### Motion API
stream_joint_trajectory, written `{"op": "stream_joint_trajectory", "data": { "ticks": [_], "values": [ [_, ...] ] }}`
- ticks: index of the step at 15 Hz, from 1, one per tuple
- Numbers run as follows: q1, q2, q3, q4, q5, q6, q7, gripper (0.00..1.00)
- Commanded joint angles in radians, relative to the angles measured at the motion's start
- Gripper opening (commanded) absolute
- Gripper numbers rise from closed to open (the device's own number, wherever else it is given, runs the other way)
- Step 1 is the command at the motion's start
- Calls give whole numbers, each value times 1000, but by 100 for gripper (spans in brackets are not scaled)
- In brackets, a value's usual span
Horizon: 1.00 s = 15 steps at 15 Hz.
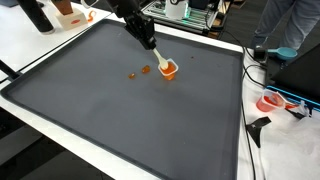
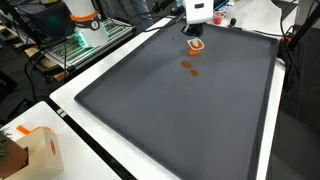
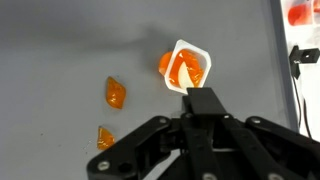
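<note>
Gripper (image 3: 205, 120) is clamped down on a white stick tool (image 3: 203, 98). The fingers are pinched in tight on its handle, and nothing else is in the grip. You hold the tool angled down and forward, with its far end inside the small white cup (image 3: 187, 68). The cup sits on the mat near the far edge and has orange stuff in it, seen in both exterior views (image 1: 169, 69) (image 2: 196, 44). I can't tell whether the tip touches the contents or only the rim.

Two loose orange pieces lie on the mat apart from the cup. One is nearer the cup (image 3: 115, 93) and the other is further out (image 3: 106, 137). Neither touches the cup or the other piece.

Step in hand, as I read it: you're working the tool at the cup while the two pieces on the mat are not yet dealt with. A next move would call for a low, flat tool angle and light pressure. The cup looks light and would likely slide or tip if pushed sideways.

Surface: a dark grey mat (image 1: 120, 120) covers most of a white table (image 1: 60, 145), flat and smooth.

Room: lab or workshop clutter. A cardboard box (image 2: 35, 150) sits at the table corner with a metal rack (image 2: 70, 50) behind it. An orange and white item (image 1: 272, 100) and cables (image 1: 262, 128) lie off the mat, and a person (image 1: 290, 25) stands at the far side.
</note>
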Motion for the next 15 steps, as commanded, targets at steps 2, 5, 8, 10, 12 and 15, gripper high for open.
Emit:
{"op": "stream_joint_trajectory", "data": {
  "ticks": [2, 5, 8, 10, 12, 15],
  "values": [
    [7, -9, 3, -39, 17, 61, 46, 3],
    [4, -8, 8, -42, 29, 66, 49, 3],
    [-3, -1, 14, -43, 61, 57, 30, 3],
    [-4, 1, 14, -45, 83, 59, 20, 3],
    [-3, 2, 14, -47, 100, 64, 10, 3],
    [0, 9, 11, -49, 108, 75, 3, 3]
  ]
}}
